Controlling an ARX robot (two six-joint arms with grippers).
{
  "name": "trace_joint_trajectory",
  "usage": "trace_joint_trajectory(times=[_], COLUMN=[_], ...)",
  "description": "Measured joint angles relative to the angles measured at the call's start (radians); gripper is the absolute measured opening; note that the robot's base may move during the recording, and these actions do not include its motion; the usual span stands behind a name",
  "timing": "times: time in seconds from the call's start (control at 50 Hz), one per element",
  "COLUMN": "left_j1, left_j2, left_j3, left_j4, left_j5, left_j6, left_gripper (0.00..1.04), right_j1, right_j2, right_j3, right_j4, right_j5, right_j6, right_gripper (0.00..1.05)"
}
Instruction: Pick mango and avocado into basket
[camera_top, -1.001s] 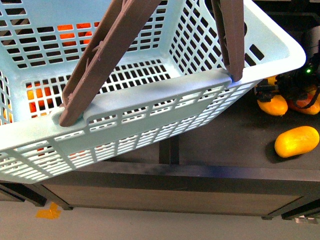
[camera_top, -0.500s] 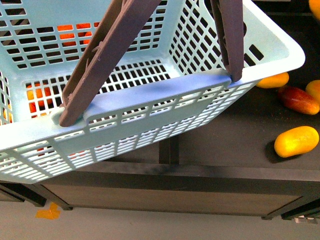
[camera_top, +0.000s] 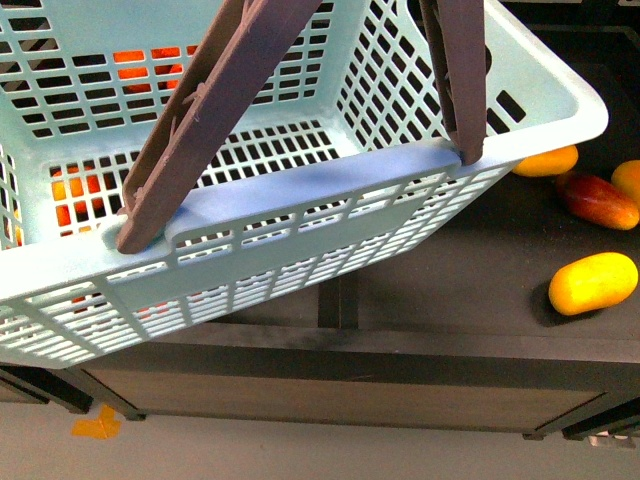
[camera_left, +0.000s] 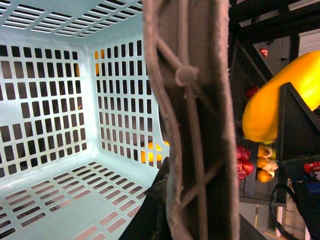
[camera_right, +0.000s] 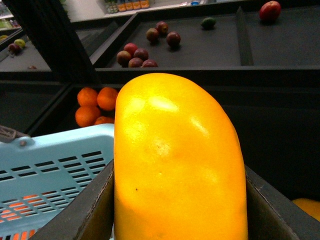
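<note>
— Where was the mango (camera_right: 175, 160)?

— Clamped in the right gripper (camera_right: 180, 215); the dark jaws pressed on both flanks of the fruit; it hung clear of the shelf, just beside the basket (camera_top: 300, 200) and outside its wall; the front view did not show it.

— And the basket?

— Raised and tilted over the dark shelf (camera_top: 450, 280); both brownish handles (camera_top: 210, 120) were swung up and ran out of the top of the front view.

— The left gripper (camera_left: 170, 210)?

— Closed on one handle, by the left wrist view; the handle ran straight across the lens with a dark finger (camera_left: 150, 210) tight against it; the second finger was hidden.

— Anything else about?

— A loose yellow fruit (camera_top: 593, 283) lay near the shelf's front edge; a red-blushed mango (camera_top: 597, 198) lay further back, well apart from it; oranges (camera_right: 95, 105) sat beyond the basket; a small dark green fruit (camera_right: 208, 22) lay on a far shelf, too small to name.
</note>
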Motion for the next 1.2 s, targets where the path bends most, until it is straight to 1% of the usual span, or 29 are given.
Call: trace_joint_trajectory(times=[0.14, 0.3, 0.42, 0.64, 0.68, 0.84, 0.86, 0.921, 1.001, 1.081, 1.161, 1.201], left_j1=[0.0, 0.0, 0.0, 0.0, 0.0, 0.0, 0.0, 0.0, 0.0, 0.001, 0.001, 0.001], left_j2=[0.0, 0.0, 0.0, 0.0, 0.0, 0.0, 0.0, 0.004, 0.004, 0.004, 0.004, 0.004], left_j3=[0.0, 0.0, 0.0, 0.0, 0.0, 0.0, 0.0, 0.0, 0.0, 0.0, 0.0, 0.0], left_j4=[0.0, 0.0, 0.0, 0.0, 0.0, 0.0, 0.0, -0.003, -0.003, -0.003, -0.003, -0.003], left_j5=[0.0, 0.0, 0.0, 0.0, 0.0, 0.0, 0.0, -0.001, -0.002, -0.007, -0.005, -0.003], left_j6=[0.0, 0.0, 0.0, 0.0, 0.0, 0.0, 0.0, 0.002, 0.001, 0.002, 0.003, 0.002], left_gripper=[0.05, 0.05, 0.05, 0.05, 0.05, 0.05, 0.05, 0.05, 0.05, 0.05, 0.05, 0.05], right_j1=[0.085, 0.163, 0.206, 0.257, 0.264, 0.264, 0.261, 0.247, 0.22, 0.182, 0.131, 0.107], right_j2=[0.02, 0.021, 0.022, 0.028, 0.034, 0.032, 0.03, 0.014, -0.023, -0.073, -0.138, -0.163], right_j3=[-0.006, -0.023, -0.051, -0.085, -0.087, -0.088, -0.088, -0.097, -0.115, -0.133, -0.161, -0.177], right_j4=[0.006, 0.013, 0.013, 0.011, 0.01, 0.012, 0.013, 0.019, 0.02, 0.005, -0.036, -0.047], right_j5=[0.051, 0.063, 0.066, 0.066, 0.067, 0.111, 0.116, 0.143, 0.173, 0.251, 0.38, 0.423], right_j6=[0.045, 0.079, 0.084, 0.091, 0.092, 0.108, 0.113, 0.117, 0.117, 0.116, 0.116, 0.116], right_gripper=[0.58, 0.58, 0.58, 0.58, 0.66, 0.96, 0.98, 0.96, 0.96, 0.96, 0.96, 0.96])
